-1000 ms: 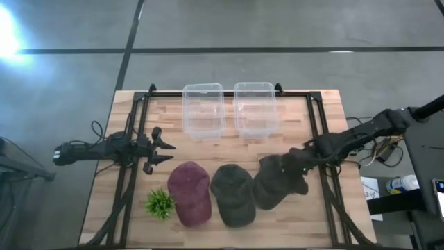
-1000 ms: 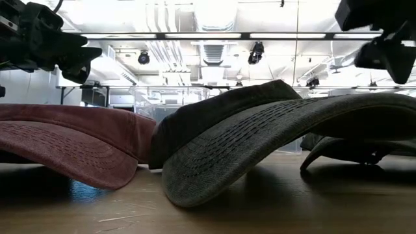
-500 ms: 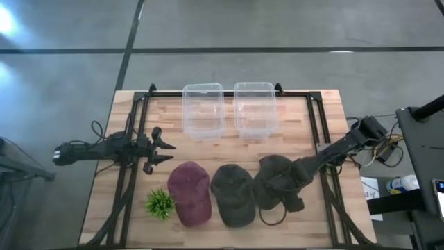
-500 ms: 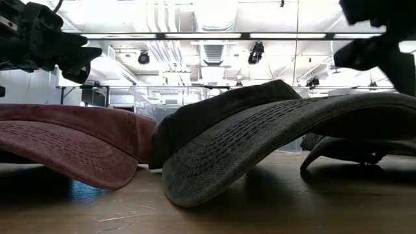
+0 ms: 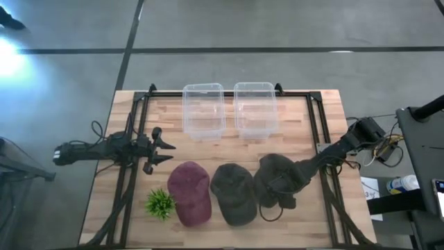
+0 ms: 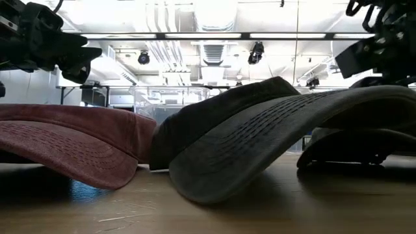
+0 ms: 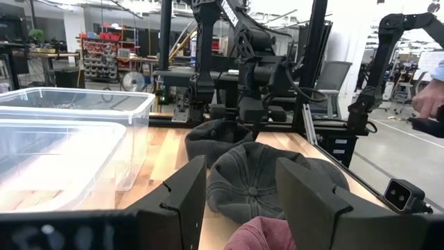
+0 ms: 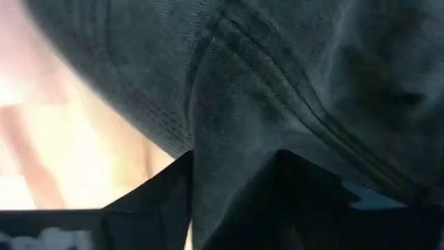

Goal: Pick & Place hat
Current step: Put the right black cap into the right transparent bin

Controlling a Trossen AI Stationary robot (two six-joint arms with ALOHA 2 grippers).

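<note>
Hats are seen in a row on the wooden table [image 5: 312, 111]. The grey hat [image 5: 232, 194] is taken as landmark: a maroon hat [image 5: 190, 192] lies just left of it, touching it, and a dark olive hat [image 5: 276, 179] lies just right of it. A small green plant [image 5: 160, 203] is placed just left of the maroon hat, near the table's front edge. Two clear plastic bins [image 5: 203, 110] are set side by side behind the grey hat, well apart from it.

The right gripper [image 5: 300, 175] is laid on the right side of the dark olive hat, and a fold of its cloth lies between the two fingers [image 8: 159, 201], which are closing on it. The left gripper [image 5: 161, 148] is held above the table, left of and behind the grey hat, with fingers spread and nothing between them.
</note>
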